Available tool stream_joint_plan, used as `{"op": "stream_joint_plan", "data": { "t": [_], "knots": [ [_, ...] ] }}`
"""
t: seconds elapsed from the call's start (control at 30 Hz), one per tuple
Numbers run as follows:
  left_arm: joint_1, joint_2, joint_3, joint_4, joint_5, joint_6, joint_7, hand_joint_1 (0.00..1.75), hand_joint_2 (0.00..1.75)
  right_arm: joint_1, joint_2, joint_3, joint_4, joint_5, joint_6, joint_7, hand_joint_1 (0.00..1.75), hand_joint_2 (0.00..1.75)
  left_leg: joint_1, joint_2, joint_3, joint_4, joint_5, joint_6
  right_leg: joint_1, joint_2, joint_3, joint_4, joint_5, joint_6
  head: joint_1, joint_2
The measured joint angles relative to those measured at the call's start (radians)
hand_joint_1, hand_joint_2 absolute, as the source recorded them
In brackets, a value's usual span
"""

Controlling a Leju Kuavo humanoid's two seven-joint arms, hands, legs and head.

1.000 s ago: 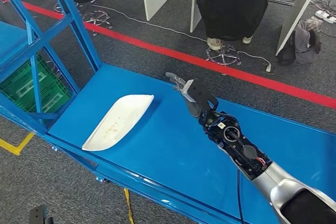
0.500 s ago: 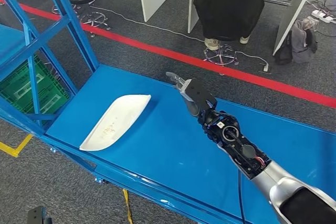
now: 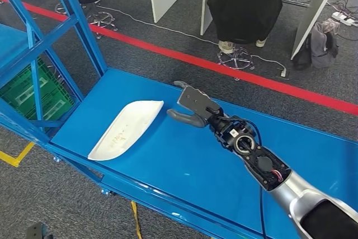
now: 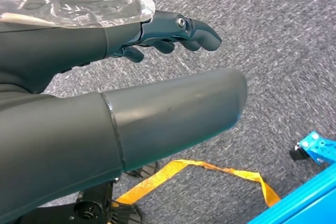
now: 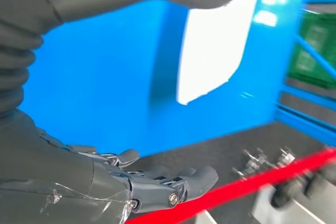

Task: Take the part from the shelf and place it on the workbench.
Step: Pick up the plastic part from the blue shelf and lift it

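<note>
**Colleague:** Where are you in the job?

**Me:** The white part (image 3: 126, 128) lies flat on the blue shelf (image 3: 177, 166), near its left end beside the blue shelf frame (image 3: 38, 43). Judging from that, the part is not yet taken, and I am about to pick it up.

**Colleague:** And the hands?

**Me:** My right hand (image 3: 192, 107) hovers over the shelf just beside the part's near end, not touching it. It holds nothing; the thumb sticks out toward the part and the fingers are spread apart. In the right wrist view I see the same: fingers (image 5: 166, 182) loosely extended, empty, with the part (image 5: 213, 45) ahead. My left hand (image 4: 130, 93) hangs over grey carpet, fingers slightly curled but apart, nothing in it.

**Colleague:** What next?

**Me:** To pick the part up, I must bring the hand over its near edge first.

**Colleague:** Any labels or writing?

**Me:** Faint marks on the part's surface, too small to read. White patches on the green crate (image 3: 25, 90) under the shelf, also unreadable. No brand is legible.
</note>
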Motion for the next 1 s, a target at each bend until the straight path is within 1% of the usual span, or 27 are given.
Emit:
{"op": "stream_joint_plan", "data": {
  "t": [0.2,0.33,0.43,0.67,0.83,1.0],
  "knots": [
    [0.013,0.012,0.0,0.0,0.031,-0.007,-0.003,0.0,0.0,-0.051,-0.061,0.046,-0.062,0.0,0.107,0.134,0.0,1.75,0.0,0.0,-0.001,0.0,0.0,0.0,0.0,0.0,0.0,0.0,0.0,0.0,0.0,0.0],
    [0.023,0.019,0.0,0.0,0.052,-0.009,-0.008,0.0,0.0,-0.103,-0.105,0.094,-0.099,-0.013,0.152,0.227,0.0,1.75,0.0,0.0,-0.001,0.0,0.0,0.0,0.0,0.0,0.0,0.0,0.0,0.0,0.0,0.0],
    [0.026,0.023,0.0,0.0,0.059,-0.01,-0.008,0.0,0.0,-0.14,-0.137,0.129,-0.122,-0.01,0.185,0.274,0.0,1.75,0.0,0.0,-0.001,0.0,0.0,0.0,0.0,0.0,0.0,0.0,0.0,0.0,0.0,0.0],
    [0.028,0.029,0.0,0.0,0.06,-0.012,-0.008,0.0,0.0,-0.232,-0.203,0.227,-0.147,-0.012,0.298,0.312,0.0,1.75,0.0,0.0,-0.001,0.001,0.0,0.0,0.0,0.0,-0.001,0.0,0.0,0.0,0.0,0.0],
    [0.028,0.031,0.0,0.0,0.058,-0.01,-0.012,0.0,0.0,-0.274,-0.235,0.29,-0.152,-0.016,0.332,0.314,0.0,1.75,0.0,0.0,-0.002,0.001,0.0,0.0,0.0,0.0,-0.001,0.0,0.0,0.0,0.0,0.0],
    [0.027,0.031,0.0,0.0,0.078,-0.005,-0.032,0.0,0.0,-0.339,-0.258,0.373,-0.146,-0.03,0.376,0.305,0.0,1.75,0.0,0.0,-0.002,0.001,0.0,0.0,0.0,0.0,-0.001,0.0,0.0,0.0,0.0,0.0]
  ]
}}
